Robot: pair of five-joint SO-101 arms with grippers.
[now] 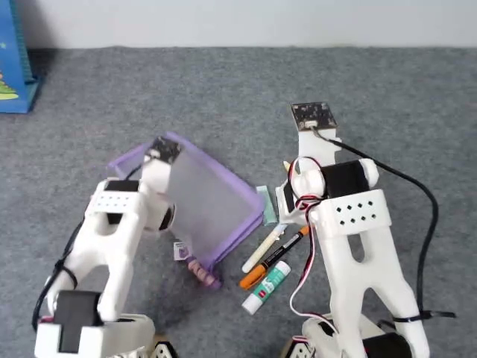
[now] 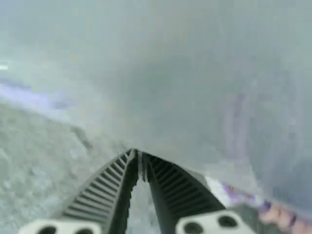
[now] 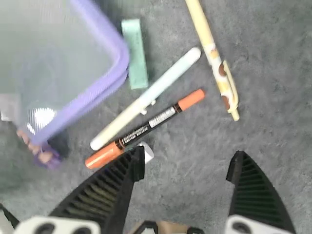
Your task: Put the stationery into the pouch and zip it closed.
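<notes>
The pouch, translucent with a purple zip edge, is tilted up off the grey carpet. My left gripper is shut on its clear wall. A pink zip pull hangs at its near corner. To the right of the pouch lie a green eraser, a pale pen, an orange marker, a yellow patterned pen and a glue stick. My right gripper hovers open above the carpet just beside the orange marker, holding nothing.
A blue box stands at the far left by the wall. Grey carpet stretches free behind and to the right of the arms. The right arm's black cable loops along its outer side.
</notes>
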